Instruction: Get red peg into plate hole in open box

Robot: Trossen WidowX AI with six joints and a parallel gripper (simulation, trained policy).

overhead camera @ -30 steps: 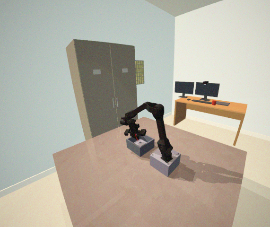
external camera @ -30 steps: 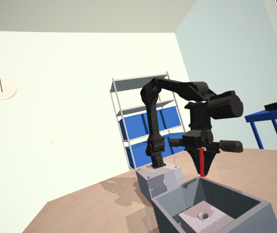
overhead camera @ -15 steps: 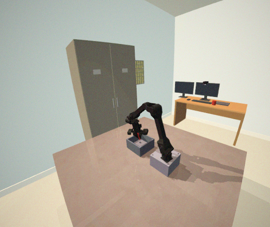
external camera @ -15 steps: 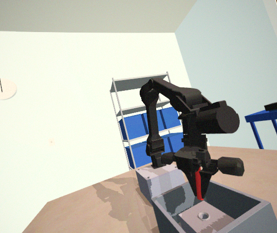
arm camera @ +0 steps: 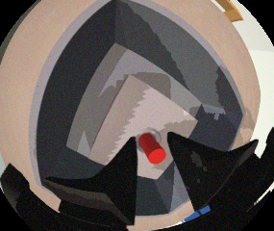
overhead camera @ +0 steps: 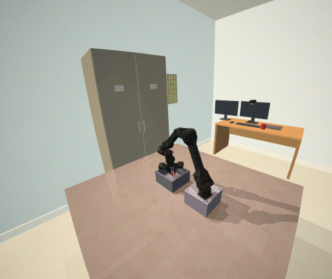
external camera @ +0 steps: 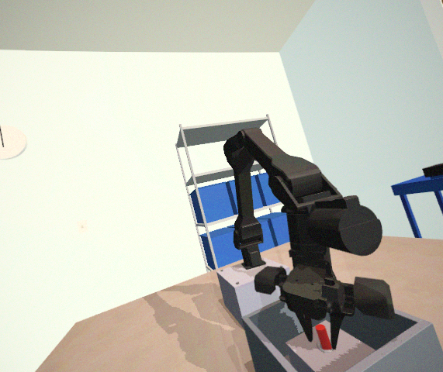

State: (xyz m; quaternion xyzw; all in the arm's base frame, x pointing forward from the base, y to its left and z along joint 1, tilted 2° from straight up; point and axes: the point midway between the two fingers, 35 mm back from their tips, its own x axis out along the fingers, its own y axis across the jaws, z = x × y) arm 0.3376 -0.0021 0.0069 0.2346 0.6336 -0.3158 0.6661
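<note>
Low and right of centre in the exterior view, my gripper stands parted around the red peg, unclamped. Peg tilted at the plate's hole; insertion in hand, seating depth unconfirmed. Next: straighten, press down.
</note>
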